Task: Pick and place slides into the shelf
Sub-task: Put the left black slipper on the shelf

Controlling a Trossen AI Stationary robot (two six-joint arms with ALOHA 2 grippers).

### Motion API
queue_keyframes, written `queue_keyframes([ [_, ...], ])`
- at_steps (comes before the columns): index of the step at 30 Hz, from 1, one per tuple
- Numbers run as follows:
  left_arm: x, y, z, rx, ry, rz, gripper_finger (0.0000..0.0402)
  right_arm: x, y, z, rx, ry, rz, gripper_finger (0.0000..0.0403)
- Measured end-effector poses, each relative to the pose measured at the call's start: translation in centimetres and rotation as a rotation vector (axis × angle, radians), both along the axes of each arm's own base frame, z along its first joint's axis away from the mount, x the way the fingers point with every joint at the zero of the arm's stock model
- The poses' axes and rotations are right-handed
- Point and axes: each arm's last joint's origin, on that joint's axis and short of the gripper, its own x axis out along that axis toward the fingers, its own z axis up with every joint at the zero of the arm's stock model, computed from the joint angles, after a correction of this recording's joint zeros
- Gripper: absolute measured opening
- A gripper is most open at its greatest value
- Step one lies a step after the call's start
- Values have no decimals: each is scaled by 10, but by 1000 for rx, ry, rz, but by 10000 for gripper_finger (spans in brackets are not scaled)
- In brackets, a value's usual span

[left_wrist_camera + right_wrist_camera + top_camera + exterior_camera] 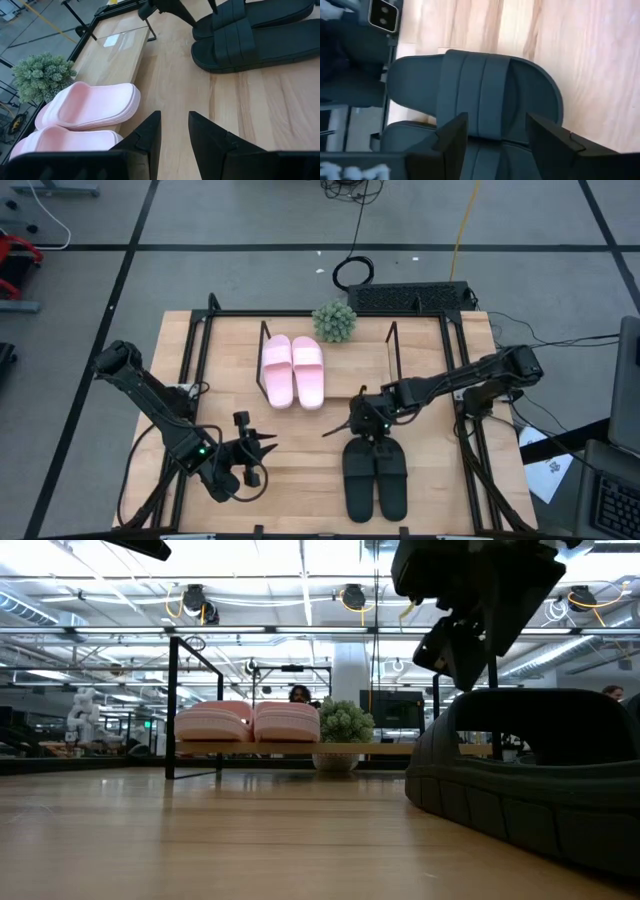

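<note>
Black slides lie on wooden tabletop, pink slides on shelf.

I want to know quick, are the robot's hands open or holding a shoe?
Left gripper: open, empty, waiting at the table's front left.
Right gripper: open, empty, above the black slides.

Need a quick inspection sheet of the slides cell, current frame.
Surface: wooden tabletop, bare at front left.
Job's things: pink slides side by side on the shelf, filling its left half; black slides paired on the table, not yet shelved.
Clutter: small potted plant behind the shelf.
Grippers: left gripper open, empty, over the table's front left; right gripper open above the black slides.
Cables: loops on the floor behind the table.
Surroundings: a keyboard beside the table's front right.
</note>
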Motion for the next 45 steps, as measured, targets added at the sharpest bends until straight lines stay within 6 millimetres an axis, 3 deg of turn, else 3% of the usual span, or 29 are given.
queue_keyframes([
  [7,0,0,0,-5,5,-4,102,-2,-15,-9,132,32,3,190],
  [16,0,0,0,0,7,-7,102,-7,-27,-31,179,-11,-15,190],
  [30,0,0,0,2,8,-8,102,-13,-27,-51,197,-72,-39,190],
  [45,0,0,0,0,7,-7,102,-12,-17,-50,230,-85,-40,190],
])
